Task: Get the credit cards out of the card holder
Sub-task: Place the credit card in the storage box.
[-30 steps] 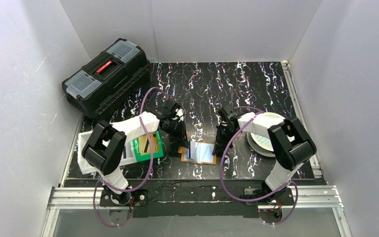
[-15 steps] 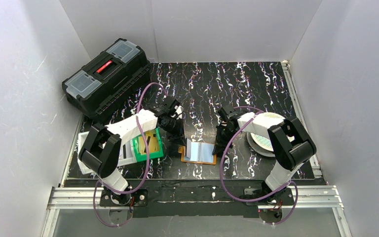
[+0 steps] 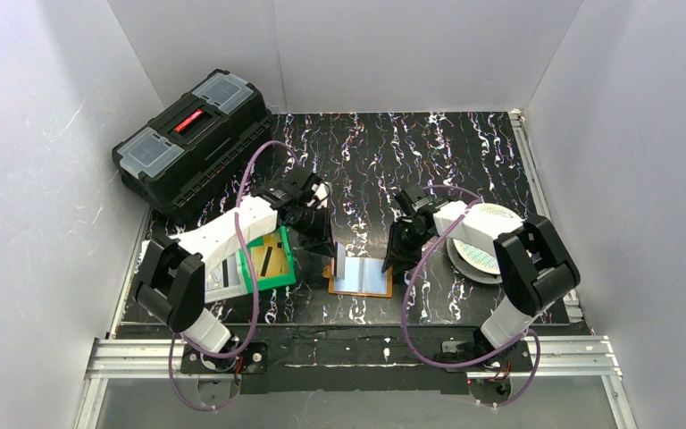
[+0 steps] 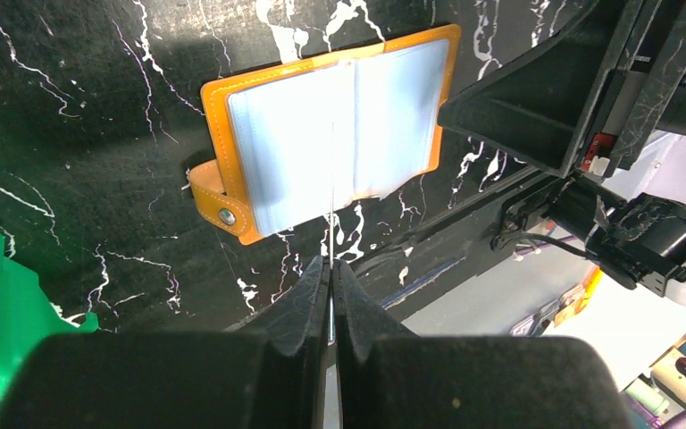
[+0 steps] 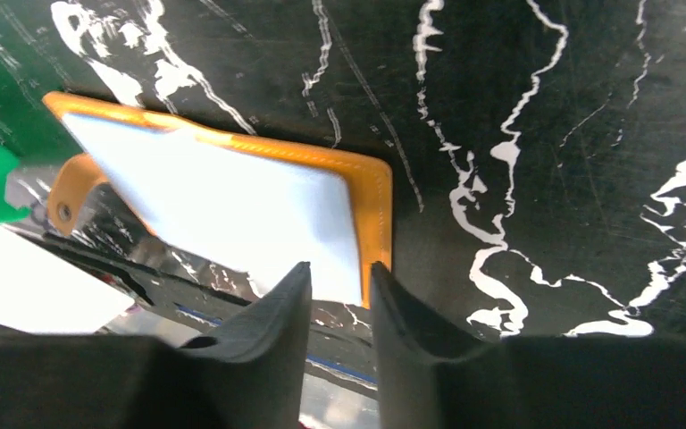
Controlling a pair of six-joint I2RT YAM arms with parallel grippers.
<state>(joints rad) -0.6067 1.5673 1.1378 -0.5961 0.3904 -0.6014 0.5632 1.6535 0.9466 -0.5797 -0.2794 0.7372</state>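
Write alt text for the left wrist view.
Left gripper, shut, pinches a thin card seen edge-on above the open orange card holder on a black marbled table. The right arm looms at right.

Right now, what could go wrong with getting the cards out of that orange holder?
The left tool pinches a card drawn up out of the card holder; pulling out another may drag the holder. The right tool is open, so nothing seems to pin it.
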